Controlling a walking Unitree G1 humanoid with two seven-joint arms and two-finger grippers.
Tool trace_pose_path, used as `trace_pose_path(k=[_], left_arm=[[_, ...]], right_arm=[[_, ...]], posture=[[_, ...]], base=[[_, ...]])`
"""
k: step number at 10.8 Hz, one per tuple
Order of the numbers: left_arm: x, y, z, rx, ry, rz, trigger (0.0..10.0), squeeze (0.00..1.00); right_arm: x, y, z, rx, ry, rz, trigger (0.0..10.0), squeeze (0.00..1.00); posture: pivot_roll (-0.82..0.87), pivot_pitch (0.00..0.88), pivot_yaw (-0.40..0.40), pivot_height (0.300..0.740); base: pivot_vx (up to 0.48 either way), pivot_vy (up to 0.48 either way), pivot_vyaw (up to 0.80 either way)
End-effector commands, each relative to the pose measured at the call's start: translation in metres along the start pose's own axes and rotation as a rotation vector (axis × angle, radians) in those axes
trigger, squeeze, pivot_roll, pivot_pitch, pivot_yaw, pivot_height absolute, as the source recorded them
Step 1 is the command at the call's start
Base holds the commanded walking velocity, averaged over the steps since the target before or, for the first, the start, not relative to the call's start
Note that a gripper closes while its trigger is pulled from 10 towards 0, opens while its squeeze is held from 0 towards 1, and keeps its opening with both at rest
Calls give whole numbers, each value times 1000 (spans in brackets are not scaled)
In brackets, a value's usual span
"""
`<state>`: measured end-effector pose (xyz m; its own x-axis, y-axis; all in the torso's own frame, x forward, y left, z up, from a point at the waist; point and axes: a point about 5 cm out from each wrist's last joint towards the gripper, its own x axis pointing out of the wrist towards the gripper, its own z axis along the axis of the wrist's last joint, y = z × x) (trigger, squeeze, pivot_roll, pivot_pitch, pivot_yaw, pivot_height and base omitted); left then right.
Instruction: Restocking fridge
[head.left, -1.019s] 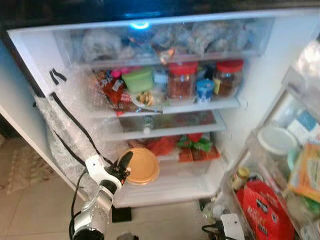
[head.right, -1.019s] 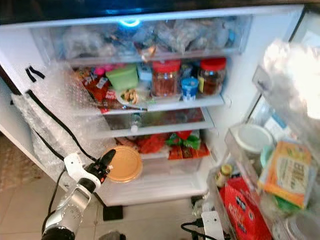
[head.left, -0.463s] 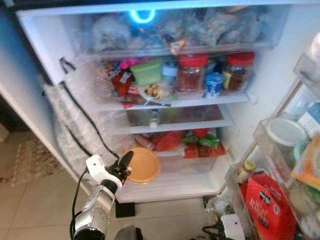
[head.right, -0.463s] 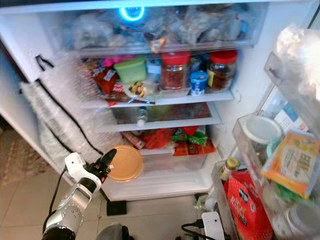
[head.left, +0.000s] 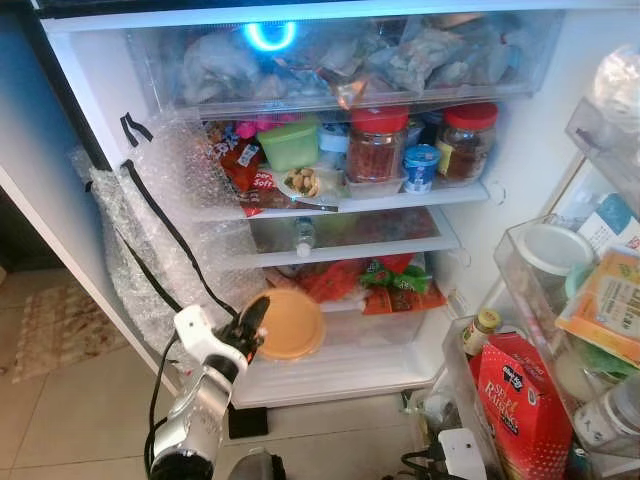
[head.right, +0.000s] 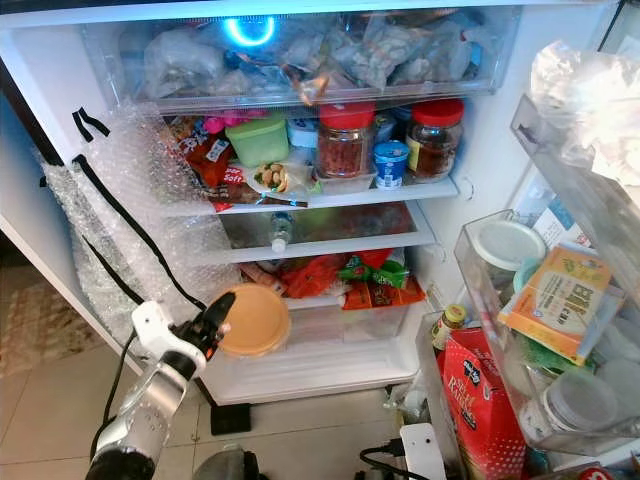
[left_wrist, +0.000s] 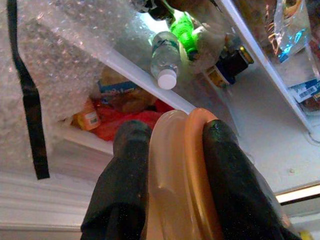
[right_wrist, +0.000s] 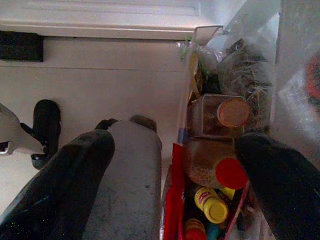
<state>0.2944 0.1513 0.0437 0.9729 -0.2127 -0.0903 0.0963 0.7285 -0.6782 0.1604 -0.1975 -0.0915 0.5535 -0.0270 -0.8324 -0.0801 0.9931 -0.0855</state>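
The left gripper pinches the rim of a round orange dish between its two black fingers. It holds the dish on its edge, maybe so it can slide in flat side first. The dish is in front of the bottom shelf of the open fridge, just below the red snack bags. That spot looks free, so it is likely the goal. The right gripper hangs low by the door bins, fingers spread wide and holding nothing.
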Motion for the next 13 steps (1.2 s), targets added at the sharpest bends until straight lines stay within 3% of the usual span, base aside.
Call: trace_pose_path(k=[1, 4, 13], left_arm=[[1, -1, -1, -12, 7, -8, 10000, 0], [1, -2, -1, -14, 11, -18, 10000, 0], [1, -5, -7, -31, 47, -49, 10000, 0]], right_arm=[[0, -3, -2, -3, 12, -12, 10000, 0], [0, -3, -2, -4, 15, -13, 10000, 0], [0, -2, 0, -10, 7, -4, 10000, 0]], posture=[[-30, 32, 28, 670], [-28, 36, 27, 670], [-24, 41, 24, 670]], base=[[0, 0, 0], [0, 0, 0], [268, 0, 0]])
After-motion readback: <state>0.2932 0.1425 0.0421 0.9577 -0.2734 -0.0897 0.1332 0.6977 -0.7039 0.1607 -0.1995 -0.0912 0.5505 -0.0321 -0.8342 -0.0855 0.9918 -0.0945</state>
